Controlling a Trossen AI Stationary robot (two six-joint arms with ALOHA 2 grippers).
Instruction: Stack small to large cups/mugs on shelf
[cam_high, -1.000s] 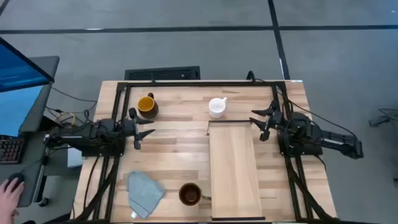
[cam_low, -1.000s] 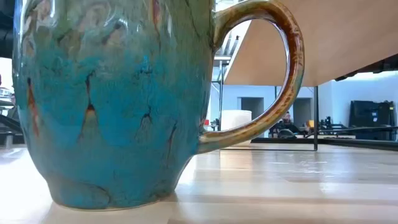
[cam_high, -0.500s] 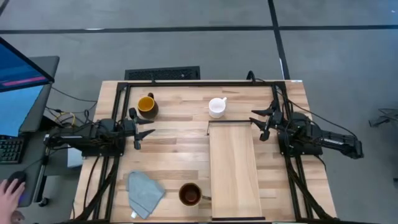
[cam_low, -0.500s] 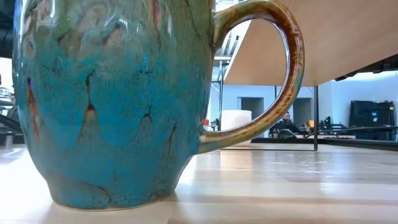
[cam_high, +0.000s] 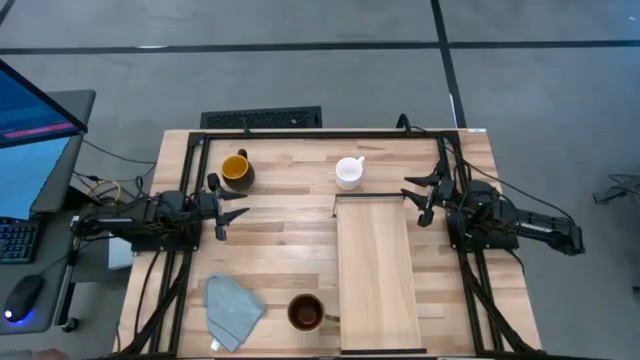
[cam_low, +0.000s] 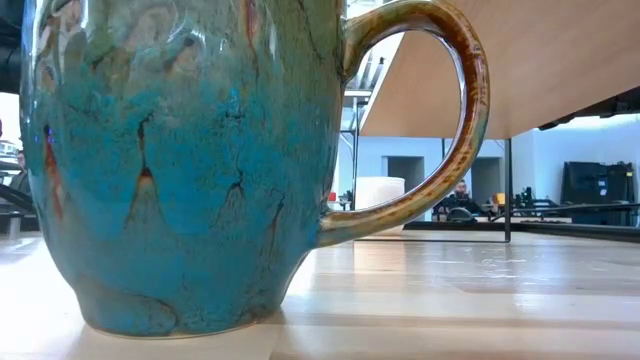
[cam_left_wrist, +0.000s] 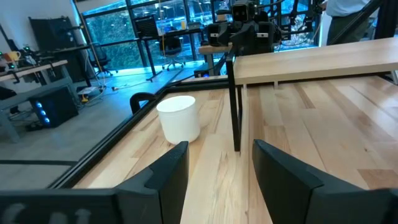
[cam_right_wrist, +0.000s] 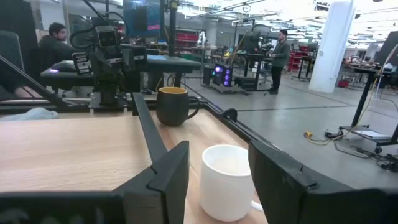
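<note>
At frame centre, pale wooden shelf board (cam_high: 377, 270) bare; small white mug (cam_high: 349, 172) just above it, yellow-lined dark mug (cam_high: 236, 169) upper left, brown glazed mug (cam_high: 306, 312) bottom; left gripper (cam_high: 226, 210) and right gripper (cam_high: 419, 199) both open, empty

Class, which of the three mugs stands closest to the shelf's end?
The white mug, just off the shelf's far end; the yellow-lined mug and brown mug stand farther off.

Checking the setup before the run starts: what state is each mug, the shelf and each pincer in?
white mug: upright, on table
yellow-lined mug: upright, on table
brown mug: upright, on table
shelf: bare, nothing stacked
left pincer: open, empty
right pincer: open, empty
cloth: crumpled
</note>
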